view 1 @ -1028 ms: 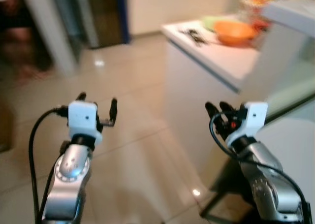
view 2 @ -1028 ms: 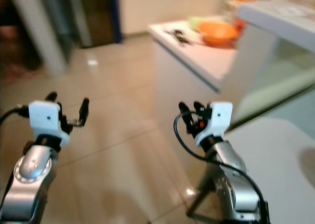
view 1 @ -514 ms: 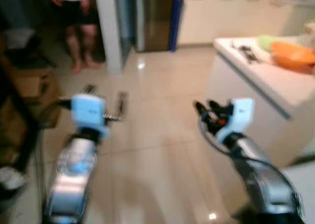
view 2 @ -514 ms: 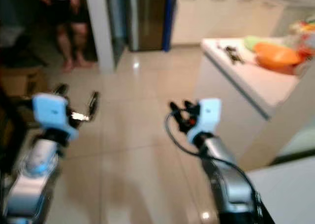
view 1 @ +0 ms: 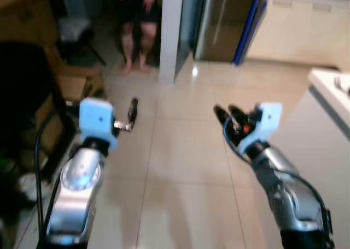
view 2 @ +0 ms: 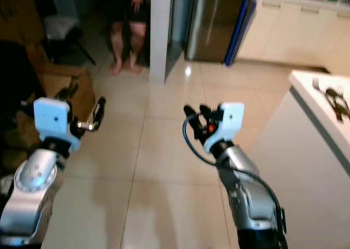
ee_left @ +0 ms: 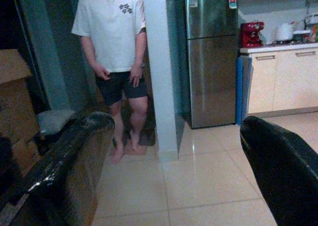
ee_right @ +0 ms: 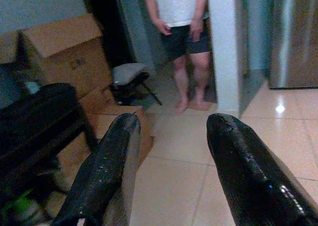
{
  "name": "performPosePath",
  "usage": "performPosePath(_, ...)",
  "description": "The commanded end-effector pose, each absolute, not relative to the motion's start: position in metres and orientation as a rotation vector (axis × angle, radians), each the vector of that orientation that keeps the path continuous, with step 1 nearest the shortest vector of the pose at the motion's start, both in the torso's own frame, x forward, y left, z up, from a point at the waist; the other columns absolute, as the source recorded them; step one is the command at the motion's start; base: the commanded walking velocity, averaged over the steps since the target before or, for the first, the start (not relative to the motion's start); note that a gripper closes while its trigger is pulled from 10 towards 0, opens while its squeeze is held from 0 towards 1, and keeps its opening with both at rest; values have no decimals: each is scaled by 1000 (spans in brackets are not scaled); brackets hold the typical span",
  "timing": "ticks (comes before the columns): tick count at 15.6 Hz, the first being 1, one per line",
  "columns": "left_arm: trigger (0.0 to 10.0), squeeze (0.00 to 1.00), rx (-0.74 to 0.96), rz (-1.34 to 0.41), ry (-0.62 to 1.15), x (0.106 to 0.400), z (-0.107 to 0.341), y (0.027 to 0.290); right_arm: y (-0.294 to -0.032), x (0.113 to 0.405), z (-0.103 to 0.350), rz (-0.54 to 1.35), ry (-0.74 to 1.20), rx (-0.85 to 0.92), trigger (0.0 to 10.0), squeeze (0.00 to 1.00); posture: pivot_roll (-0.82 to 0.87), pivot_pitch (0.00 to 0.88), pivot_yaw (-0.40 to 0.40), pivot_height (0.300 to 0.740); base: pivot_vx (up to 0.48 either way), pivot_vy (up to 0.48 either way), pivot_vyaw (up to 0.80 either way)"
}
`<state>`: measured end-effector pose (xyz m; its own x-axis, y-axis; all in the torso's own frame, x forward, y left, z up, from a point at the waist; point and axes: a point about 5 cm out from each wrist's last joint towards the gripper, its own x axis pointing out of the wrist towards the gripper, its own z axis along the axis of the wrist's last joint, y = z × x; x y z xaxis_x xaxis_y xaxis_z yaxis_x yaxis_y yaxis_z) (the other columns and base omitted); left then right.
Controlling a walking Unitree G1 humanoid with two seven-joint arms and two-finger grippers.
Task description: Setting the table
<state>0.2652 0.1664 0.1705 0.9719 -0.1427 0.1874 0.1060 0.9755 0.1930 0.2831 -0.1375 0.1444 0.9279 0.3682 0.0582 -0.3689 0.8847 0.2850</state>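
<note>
Cutlery, a fork and dark utensils, lies on the white counter at the far right. Both arms are held up over the tiled floor, away from the counter. My left gripper is open, its two black fingers wide apart with nothing between them. My right gripper is open too, and its fingers frame bare floor.
A person stands barefoot at the back beside a white pillar. A steel fridge and cream cabinets line the far wall. Cardboard boxes and dark furniture crowd the left.
The camera has swung left: the counter with the orange bowl slid off to the right, and the person, pillar and fridge came into view. Both grippers stayed open.
</note>
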Motion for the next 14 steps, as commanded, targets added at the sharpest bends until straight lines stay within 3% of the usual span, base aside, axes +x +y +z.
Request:
performPosePath(1, 10000, 0, 184, -155, -214, 264, 174, 160, -150, 285, 147, 338, -16, 316, 10000, 0, 56, 0, -74, 740, 409, 0, 0)
performPosePath(6, 10000, 0, 233, -166, -225, 271, 183, 169, -161, 281, 170, 238, -112, 362, 10000, 0, 22, 0, -48, 740, 414, 0, -640)
performPosePath(14, 10000, 0, 220, -268, -202, 274, 180, 152, -165, 274, 180, 179, -113, 278, 10000, 0, -5, 0, -30, 740, 409, 0, -800)
